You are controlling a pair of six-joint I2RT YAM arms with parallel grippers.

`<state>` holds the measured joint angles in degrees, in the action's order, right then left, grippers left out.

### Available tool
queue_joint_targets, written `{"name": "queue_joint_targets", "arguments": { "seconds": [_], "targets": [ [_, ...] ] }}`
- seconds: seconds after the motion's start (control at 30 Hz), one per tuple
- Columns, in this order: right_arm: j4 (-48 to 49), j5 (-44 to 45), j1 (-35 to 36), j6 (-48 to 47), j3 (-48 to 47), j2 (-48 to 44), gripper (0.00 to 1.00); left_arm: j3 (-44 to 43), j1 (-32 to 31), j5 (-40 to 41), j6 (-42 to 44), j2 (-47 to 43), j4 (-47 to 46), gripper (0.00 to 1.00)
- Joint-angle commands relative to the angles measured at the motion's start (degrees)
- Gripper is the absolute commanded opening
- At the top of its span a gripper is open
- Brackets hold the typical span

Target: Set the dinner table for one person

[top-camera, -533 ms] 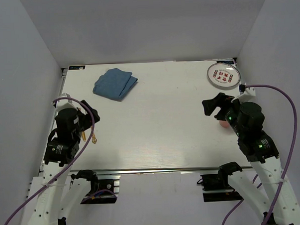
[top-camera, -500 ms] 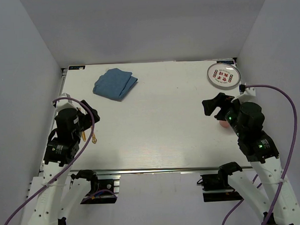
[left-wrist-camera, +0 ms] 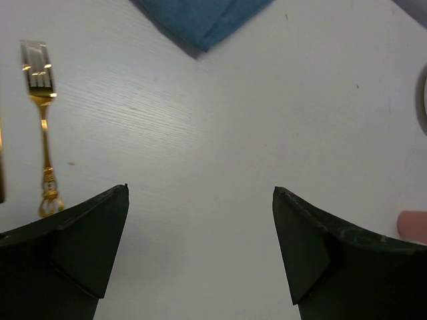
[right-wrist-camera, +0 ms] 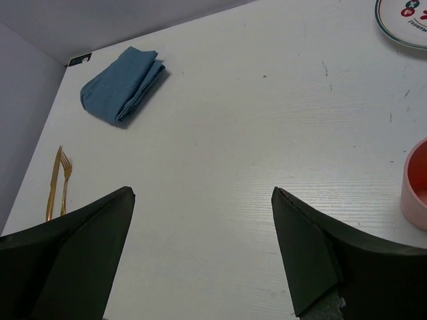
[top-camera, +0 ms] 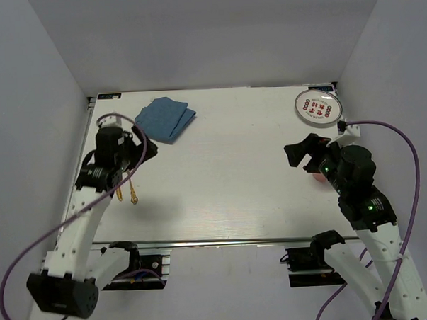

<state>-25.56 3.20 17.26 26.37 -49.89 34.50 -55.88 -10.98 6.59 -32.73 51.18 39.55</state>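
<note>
1. A round plate (top-camera: 317,108) with a dark rim sits in the far right corner of the dinner table (top-camera: 221,174). Red printed marks show on its face.
2. A pink bowl (right-wrist-camera: 416,185) stands on the right side, nearer than the plate and partly hidden by the right arm in the top view. Its inside cannot be made out.
3. The dinner table is a white, wood-grained top filling the middle of the top view, with a silver rail (top-camera: 224,240) along its near edge.
4. A folded blue cloth (top-camera: 165,119) lies near the far left corner.
5. A gold fork (left-wrist-camera: 41,127) lies flat at the left edge, beside a second gold piece (right-wrist-camera: 53,183), possibly a knife.
6. The left gripper (left-wrist-camera: 200,193) hangs over the left side, between cloth and fork, its jaws spread wide with nothing in them.
7. The right gripper (right-wrist-camera: 203,193) hovers just beside the pink bowl, jaws likewise wide apart and empty.
8. Plain pale grey walls (top-camera: 215,39) close in three sides.
</note>
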Motion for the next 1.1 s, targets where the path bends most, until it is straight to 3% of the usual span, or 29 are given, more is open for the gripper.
{"name": "queue_joint_targets", "arguments": {
  "seconds": [0.0, 0.07, 0.23, 0.3, 0.47, 0.53, 0.73, 0.8, 1.07],
  "targets": [
    [0.60, -1.18, -0.21, 0.52, 0.67, -0.49, 0.89, -5.81, -0.27, -12.01, -0.75, 10.32, -3.78, 0.98],
    [1.21, -1.35, -0.29, 1.57, 2.24, -0.57, 0.89, -10.37, -0.27, -13.79, -1.10, 18.31, -4.74, 0.98],
    [6.30, -7.93, -0.29, 5.00, 6.90, -0.31, 0.89, -28.53, -0.27, -3.18, -3.30, 36.16, -1.67, 0.98],
    [8.67, -10.83, -0.29, 5.53, 8.57, 1.08, 0.89, -35.58, -0.27, -0.71, -3.13, 47.22, 0.95, 0.98],
    [12.55, -21.65, -0.21, 4.83, 11.04, 3.46, 0.89, -66.38, -1.40, -6.40, 8.01, 70.86, 2.55, 0.95],
    [13.17, -23.15, -0.21, 4.39, 12.26, 3.64, 0.89, -74.43, -1.41, -6.50, 12.42, 80.54, 2.38, 0.95],
    [16.16, -28.77, -0.12, 3.69, 17.10, 1.62, 0.89, -63.94, -2.90, -5.71, 18.66, 81.28, -14.83, 0.96],
    [15.63, -30.70, -0.20, 2.73, 17.72, 1.36, 0.89, -60.68, -4.48, -0.90, 19.98, 81.45, -18.79, 0.97],
    [12.55, -30.01, -0.21, -1.76, 17.11, -1.98, 0.89, -61.46, -7.91, 11.24, 22.97, 86.19, -20.04, 0.93]
  ]
}}
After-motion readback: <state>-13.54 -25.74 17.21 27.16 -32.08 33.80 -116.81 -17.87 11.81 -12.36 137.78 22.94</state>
